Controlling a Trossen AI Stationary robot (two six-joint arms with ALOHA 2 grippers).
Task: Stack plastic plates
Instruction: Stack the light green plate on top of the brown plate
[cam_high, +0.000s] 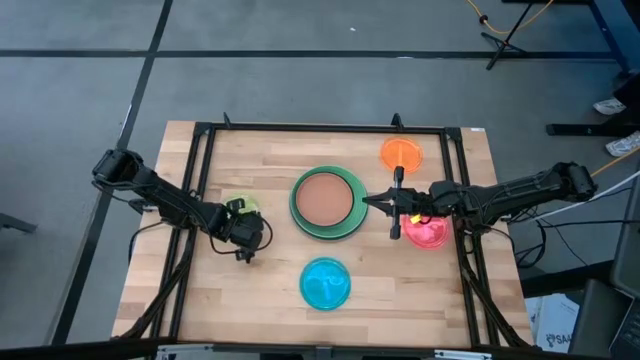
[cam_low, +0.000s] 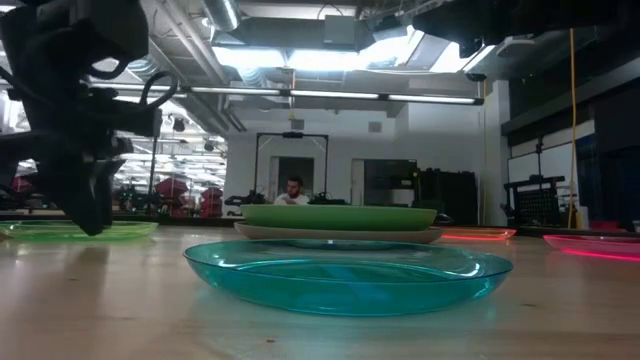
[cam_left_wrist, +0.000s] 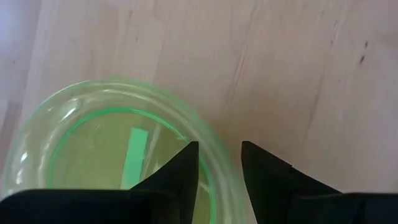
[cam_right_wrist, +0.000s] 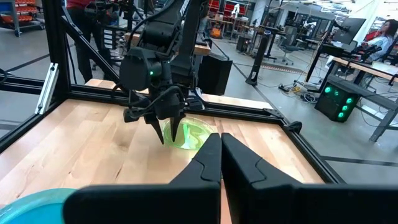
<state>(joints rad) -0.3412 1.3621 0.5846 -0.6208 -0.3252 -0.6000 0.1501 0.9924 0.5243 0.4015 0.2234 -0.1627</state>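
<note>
In the middle of the wooden table (cam_high: 270, 270) a stack of plates (cam_high: 327, 203) is seen: a brown plate (cam_high: 325, 198) is laid inside a larger light green plate (cam_high: 300, 222); in the low view a pale plate (cam_low: 340, 234) is seen under the green one; this stack is taken as the landmark. In front of the stack, near the front edge of the table, the translucent blue plate (cam_high: 325, 283) is placed alone; behind the stack and to its right, the orange plate (cam_high: 401, 154) is lying near the back frame; to the right of the stack, the pink-red plate (cam_high: 430, 232) is partly covered by the right arm. To the left of the stack, the lime plate (cam_high: 240, 205) is found, mostly hidden in the high view by the left arm. The left gripper (cam_left_wrist: 219, 163) is held low over the rim of the lime plate (cam_left_wrist: 106, 155); its fingers (cam_left_wrist: 186, 165) are a little apart, with one finger inside the rim and the other outside it; whether the rim is touched cannot be told. The right gripper (cam_right_wrist: 221, 146) is kept just to the right of the stack, above the table, with its fingers (cam_right_wrist: 205, 163) pressed together and nothing between them; the left gripper (cam_right_wrist: 169, 127) and the lime plate (cam_right_wrist: 189, 134) are seen beyond it in the right wrist view.
</note>
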